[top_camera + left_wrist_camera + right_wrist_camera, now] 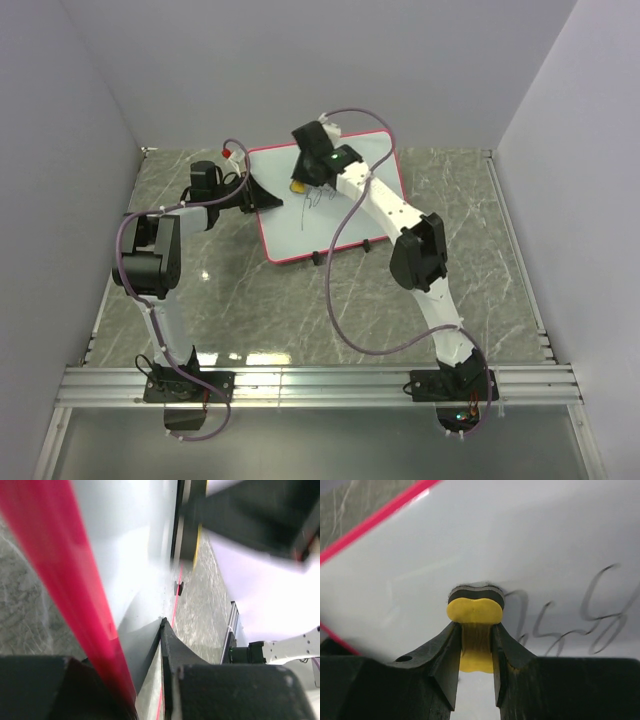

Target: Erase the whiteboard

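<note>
The large, flat, rectangular whiteboard (pixel 295 230), smooth and glossy white with a thin red-pink rim and rounded corners, is seen propped up at a slant on the far middle of the grey-green marbled table (pixel 250 310). It is turned slightly askew, and its long axis runs roughly from left to right. Two small black clip feet (pixel 318 258) are set on its near edge. A loose black scribble (pixel 318 198) of thin looping marker lines is drawn near the board's middle.

The small yellow bone-shaped eraser (pixel 474 611), soft-looking and backed with a dark felt layer, is clenched at its waist between the black fingers of the right gripper (pixel 476 630). Its felt face appears to be pressed flat against the white surface. From the eraser the scribble lies just beside, to the right and a little toward the arm bases, so a wipe in that direction is judged to be what the coming move calls for. The right arm is therefore the one placed to wipe.

The left gripper (pixel 252 193) is closed on the board's left edge, with the red rim passing between its fingers, and the board is judged to be steadied by it. The slick surface could otherwise be pushed along the polished table under the wiping pressure.
</note>
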You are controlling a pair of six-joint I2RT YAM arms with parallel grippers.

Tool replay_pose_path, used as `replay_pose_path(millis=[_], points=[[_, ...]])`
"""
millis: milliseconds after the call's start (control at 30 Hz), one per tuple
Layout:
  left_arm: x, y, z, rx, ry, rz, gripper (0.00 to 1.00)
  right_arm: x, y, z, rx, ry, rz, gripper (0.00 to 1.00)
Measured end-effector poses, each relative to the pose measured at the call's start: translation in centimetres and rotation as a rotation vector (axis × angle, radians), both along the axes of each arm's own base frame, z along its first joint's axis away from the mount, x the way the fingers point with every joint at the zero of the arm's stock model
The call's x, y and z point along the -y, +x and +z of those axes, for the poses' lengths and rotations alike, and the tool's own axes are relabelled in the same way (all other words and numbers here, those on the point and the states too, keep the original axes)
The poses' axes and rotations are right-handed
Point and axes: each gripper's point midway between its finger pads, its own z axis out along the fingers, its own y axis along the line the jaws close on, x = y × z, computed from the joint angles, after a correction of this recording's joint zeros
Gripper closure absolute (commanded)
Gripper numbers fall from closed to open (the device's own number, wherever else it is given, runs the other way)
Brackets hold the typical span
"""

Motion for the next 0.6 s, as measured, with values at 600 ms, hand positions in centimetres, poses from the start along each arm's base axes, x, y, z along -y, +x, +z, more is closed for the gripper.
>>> replay_pose_path(millis=[600], points=[[0.5, -0.5, 0.3, -0.027, 0.006, -0.007, 1.00, 7.3, 5.0, 0.3, 0.040, -0.005, -0.152, 1.00]])
